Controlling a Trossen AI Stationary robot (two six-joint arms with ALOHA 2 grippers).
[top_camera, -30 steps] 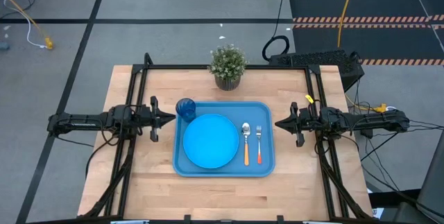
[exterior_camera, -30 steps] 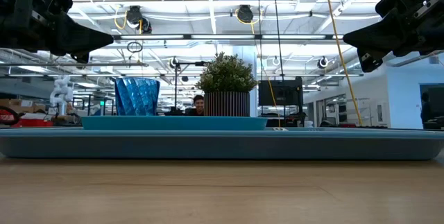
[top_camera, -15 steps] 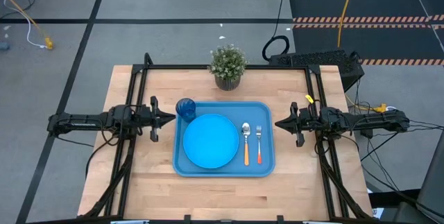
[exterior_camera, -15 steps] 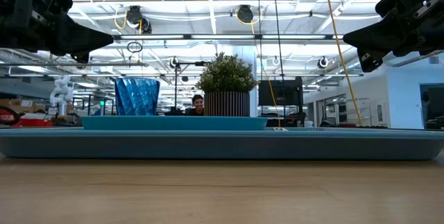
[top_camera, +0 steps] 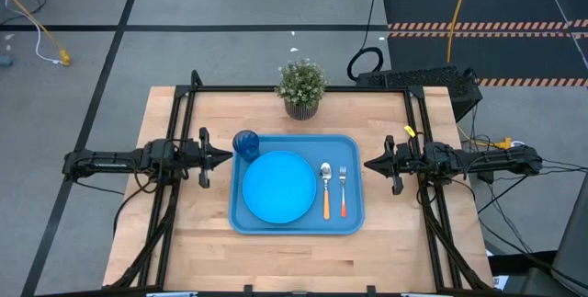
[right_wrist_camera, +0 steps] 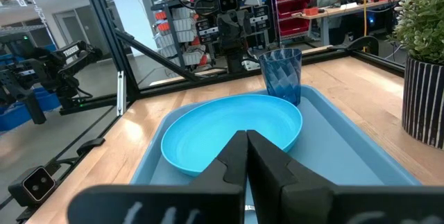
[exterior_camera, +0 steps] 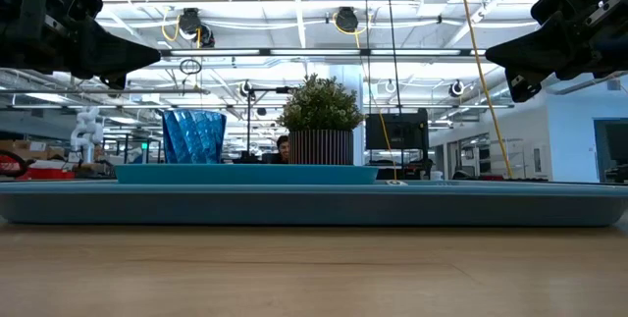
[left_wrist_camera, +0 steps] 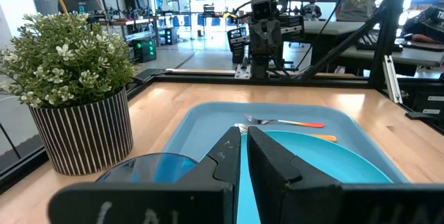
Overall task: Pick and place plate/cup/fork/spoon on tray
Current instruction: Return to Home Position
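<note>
You had nothing more to carry. On the tray (top_camera: 294, 229), the plate (top_camera: 279, 187) sat left of centre. The spoon (top_camera: 325, 191) and fork (top_camera: 343, 191) lay side by side toward the tray's right edge, and the cup (top_camera: 245, 142) stood in its far left corner. The left gripper (top_camera: 227, 158) hung just off the tray's left edge and the right gripper (top_camera: 368, 163) just off its right, both pinched narrow and empty. Homing well, I judge, meant drawing each arm straight outward and high, clear of the cup and of the potted plant (top_camera: 301, 87) at the table's (top_camera: 193, 242) far edge.
</note>
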